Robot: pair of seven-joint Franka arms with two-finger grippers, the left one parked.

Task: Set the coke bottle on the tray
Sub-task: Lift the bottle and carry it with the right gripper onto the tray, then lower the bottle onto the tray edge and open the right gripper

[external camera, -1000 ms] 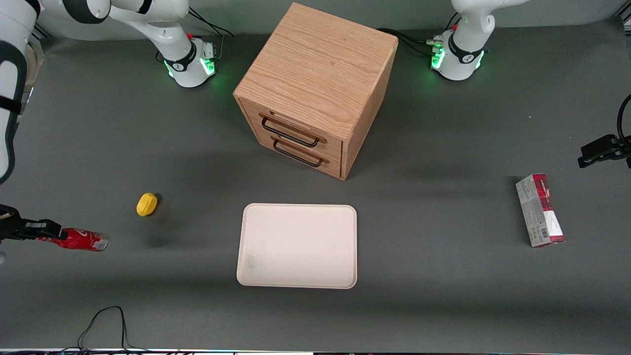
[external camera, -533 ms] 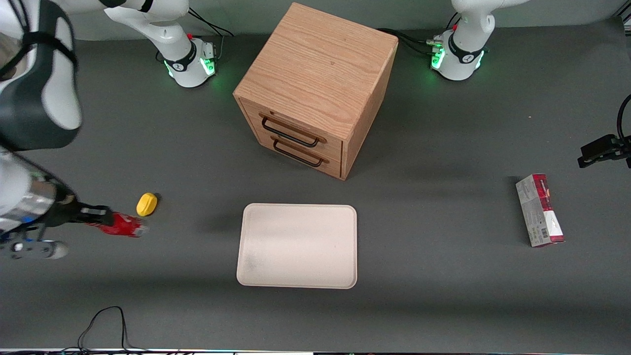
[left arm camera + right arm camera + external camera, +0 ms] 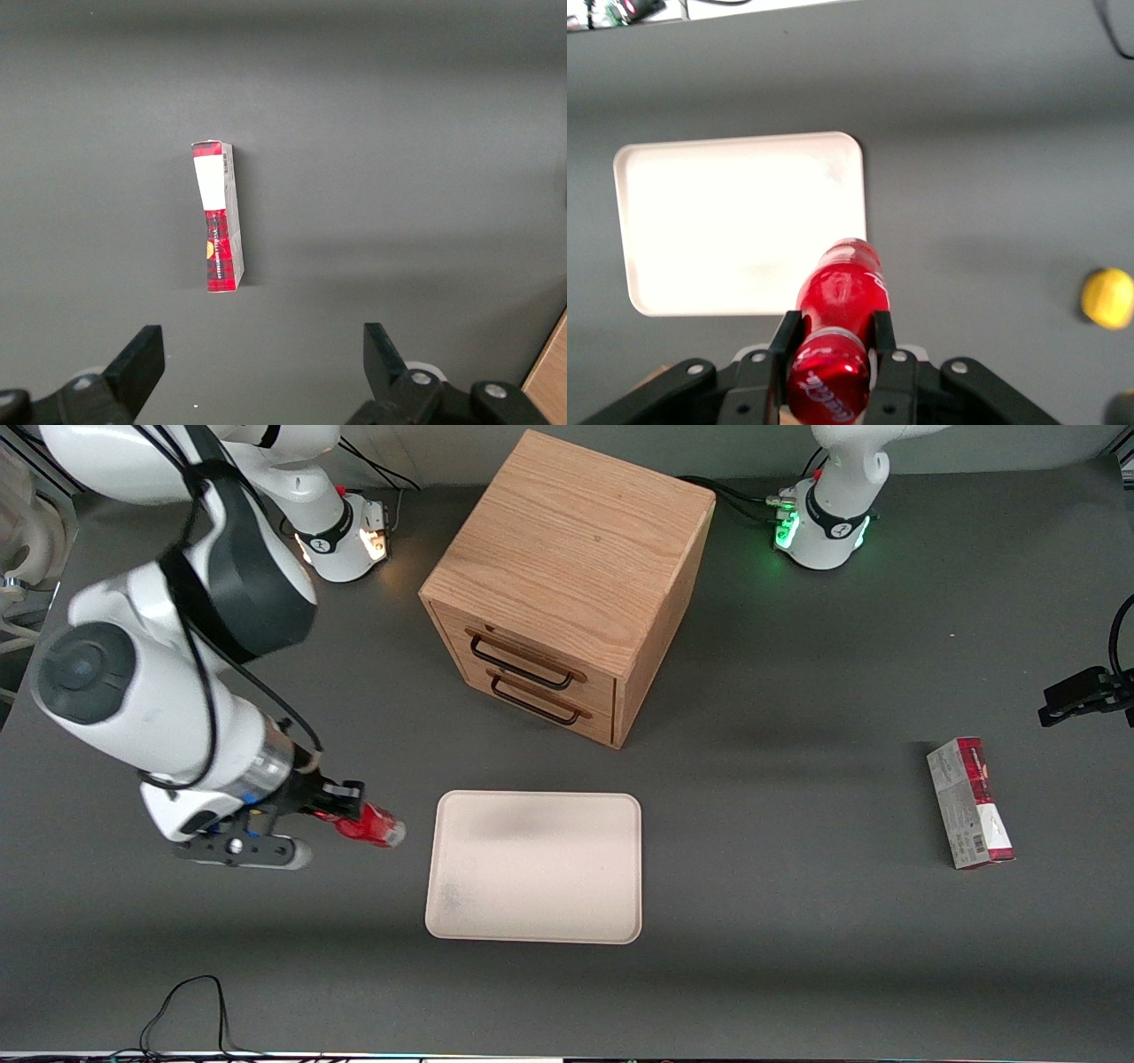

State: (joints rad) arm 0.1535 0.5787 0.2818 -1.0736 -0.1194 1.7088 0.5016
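Gripper (image 3: 347,812): clamped on bottle (image 3: 372,825), held upright, lower left of the front view, just beside tray (image 3: 533,865). Tray: centre frame, nearer the camera than cabinet (image 3: 567,584).

Coke bottle (image 3: 370,826) (image 3: 840,332): small, slim, bright red with white script and a silvery end pointing down, held roughly upright above the table between the fingers of the gripper (image 3: 341,808) (image 3: 833,341), just beside the tray's short edge on the working arm's side and not over it yet. Tray (image 3: 535,866) (image 3: 735,221): large flat cream-beige rectangle, rounded corners, low raised rim, lying flat on the dark grey table, in front of the wooden drawer cabinet (image 3: 567,584), nothing on it
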